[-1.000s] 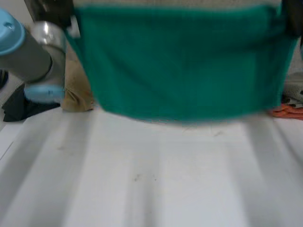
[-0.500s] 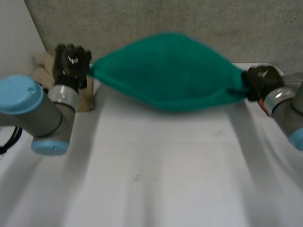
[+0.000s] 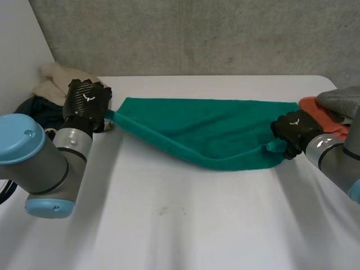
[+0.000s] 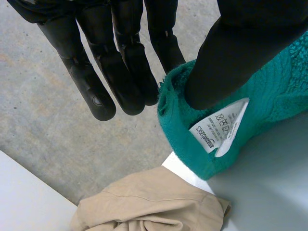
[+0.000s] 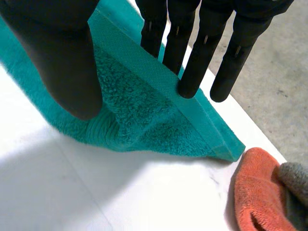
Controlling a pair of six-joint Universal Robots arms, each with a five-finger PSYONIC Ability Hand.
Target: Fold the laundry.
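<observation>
We see the white bench (image 3: 180, 225) bare across its near half, and the green towel (image 3: 208, 135) now lies along its far part, stretched left to right between the two hands. A second ago it hung high and spread in the air, then swung outward, so we judge it has just been laid down and is ready for a fold. The left hand (image 3: 85, 104) pinches the left corner between its thumb and straight fingers (image 4: 120, 72); the right hand (image 3: 293, 135) pinches the right end the same way, thumb near, fingers (image 5: 192, 53) far. A beige garment (image 4: 144, 207) lies just left, an orange cloth (image 5: 257, 192) right. We cannot tell whether the towel's bulging near edge is one layer or doubled, and its label (image 4: 219, 131) reads amazonbasics.
</observation>
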